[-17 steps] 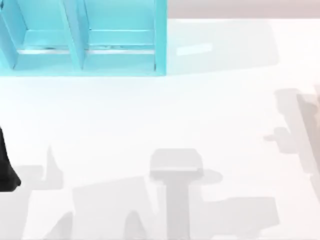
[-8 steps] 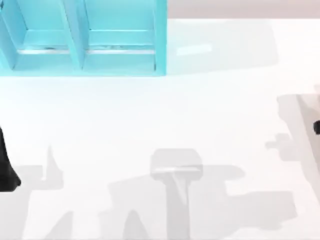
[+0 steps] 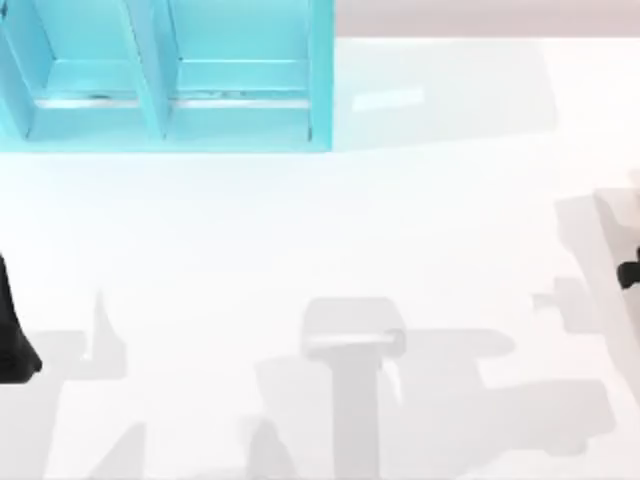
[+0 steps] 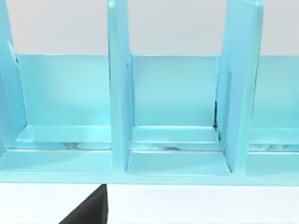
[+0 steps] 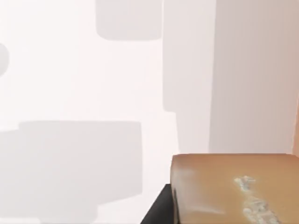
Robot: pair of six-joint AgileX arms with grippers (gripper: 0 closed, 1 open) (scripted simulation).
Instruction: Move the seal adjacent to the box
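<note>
Top view: a white table [image 3: 300, 230] is seen from above, crossed by grey shadows; a turquoise box [image 3: 170, 75] with upright dividers and open compartments stands at the far left; the left arm [image 3: 12, 330] is seen as a dark shape at the left edge, well apart from the box; the right gripper [image 3: 630, 272] is seen as a small dark part at the right edge, and how far its jaws stand apart cannot be told; left wrist view: the compartments of the box [image 4: 175, 116] are faced, with a dark part of the left gripper [image 4: 88, 212] just before its near rim, its jaw state not discernible; right wrist view: the seal [image 5: 233, 191], a tan-brown block with whitish speckles on one face, is shown close to the camera above the white table, with a dark gripper part touching its edge; whether it is gripped cannot be told
</note>
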